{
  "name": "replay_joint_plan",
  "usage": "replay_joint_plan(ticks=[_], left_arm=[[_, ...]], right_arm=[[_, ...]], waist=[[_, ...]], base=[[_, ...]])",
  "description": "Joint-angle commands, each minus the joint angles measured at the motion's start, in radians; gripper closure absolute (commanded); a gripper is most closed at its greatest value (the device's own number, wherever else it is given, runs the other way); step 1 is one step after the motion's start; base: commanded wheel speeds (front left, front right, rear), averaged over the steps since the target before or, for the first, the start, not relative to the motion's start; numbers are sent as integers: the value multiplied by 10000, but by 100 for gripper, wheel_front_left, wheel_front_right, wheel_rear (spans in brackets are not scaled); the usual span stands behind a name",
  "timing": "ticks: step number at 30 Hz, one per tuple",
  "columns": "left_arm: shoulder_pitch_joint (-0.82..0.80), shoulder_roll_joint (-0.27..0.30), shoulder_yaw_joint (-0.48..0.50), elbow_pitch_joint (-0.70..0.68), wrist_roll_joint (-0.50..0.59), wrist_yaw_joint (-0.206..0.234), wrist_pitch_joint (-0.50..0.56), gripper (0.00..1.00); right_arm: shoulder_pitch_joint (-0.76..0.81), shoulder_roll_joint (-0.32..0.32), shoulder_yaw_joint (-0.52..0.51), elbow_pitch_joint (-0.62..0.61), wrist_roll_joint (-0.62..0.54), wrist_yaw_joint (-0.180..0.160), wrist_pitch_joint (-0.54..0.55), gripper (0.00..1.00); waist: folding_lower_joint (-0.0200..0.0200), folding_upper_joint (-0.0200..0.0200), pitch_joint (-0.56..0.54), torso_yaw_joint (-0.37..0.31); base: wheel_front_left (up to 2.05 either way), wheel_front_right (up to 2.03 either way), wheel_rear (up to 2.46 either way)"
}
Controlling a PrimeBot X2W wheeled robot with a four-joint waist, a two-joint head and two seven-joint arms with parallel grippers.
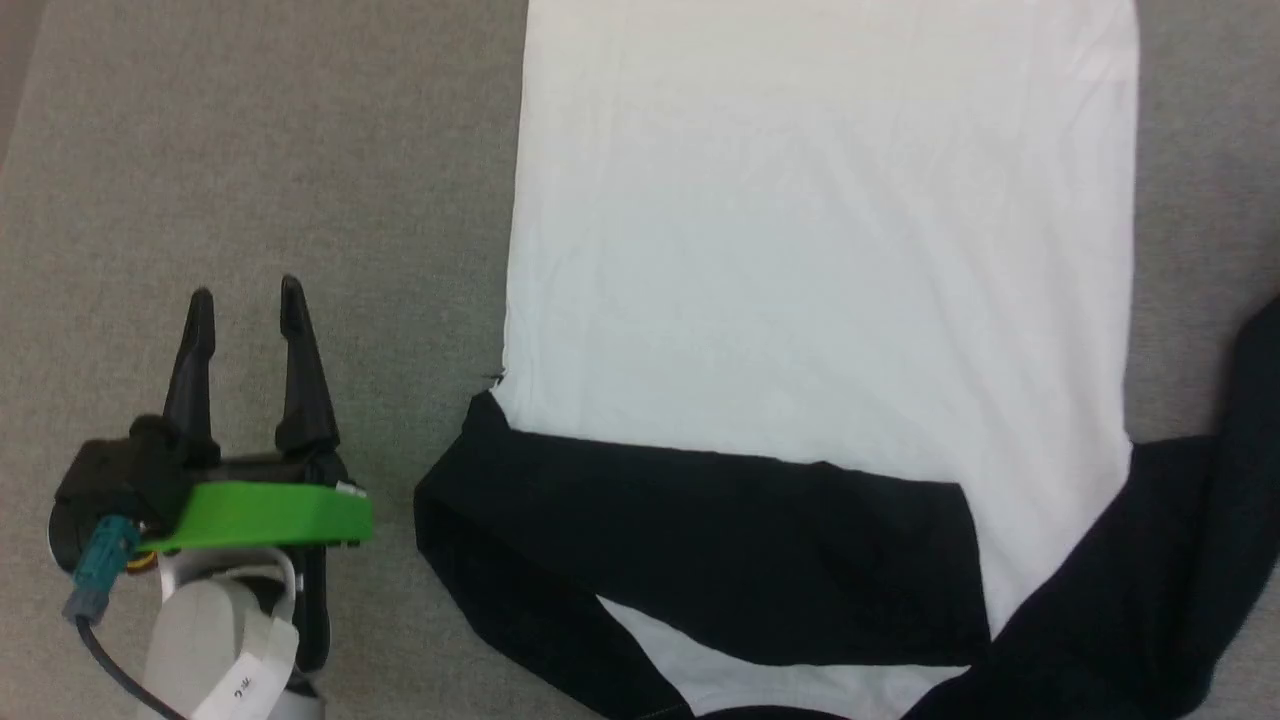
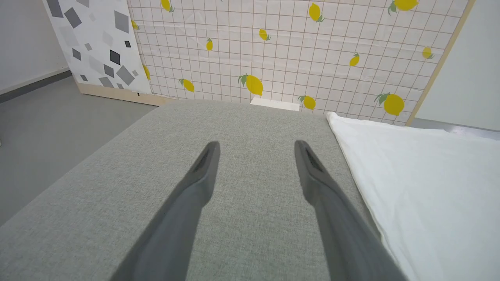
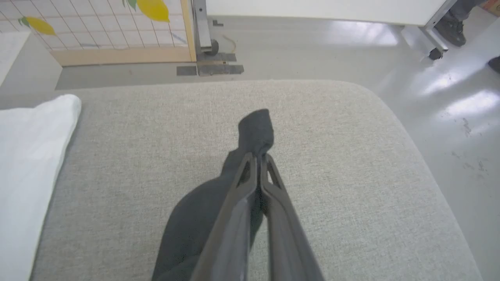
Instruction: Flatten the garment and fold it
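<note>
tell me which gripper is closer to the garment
Right. The right gripper is shut on the garment by its black sleeve; the left gripper is open over the grey surface beside it, apart.

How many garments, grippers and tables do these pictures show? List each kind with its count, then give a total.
Garments: 1 (the garment)
Grippers: 2 (left gripper, right gripper)
Tables: 1 (grey table)
Total: 4

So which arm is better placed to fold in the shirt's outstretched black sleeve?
Right. The right gripper is shut on the end of that sleeve, so it can carry it over the shirt. The left gripper is open over bare cushion on the far side, holding nothing.
</note>
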Motion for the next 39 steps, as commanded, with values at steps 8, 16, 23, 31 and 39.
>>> replay_joint_plan(ticks=[8,16,23,31,39], left_arm=[[1103,-50,399,-39,126,-60,-78,0],[1659,-50,532,-75,204,-102,-78,0],[1833,18,573,7,147,-145,-78,0],[1701,37,435,84,106,-184,-78,0],[1484,16,178,197,45,-233,-78,0]], right_arm=[[2550,1000,214,-2899,270,-13,-438,100],[4473,2359,1713,-5914,625,-13,-203,100],[4879,2697,5259,-6502,670,-13,-194,100],[4167,2813,9419,-4644,937,-13,-585,100],[3494,2894,11406,-1902,1175,-13,-1055,100]], waist=[[0,0,-2210,-1125],[0,0,-2945,-1292],[0,0,-3047,-1340],[0,0,-2908,-1054],[0,0,-2540,-650]], base=[[0,0,0],[0,0,0],[0,0,0],[0,0,0],[0,0,0]])
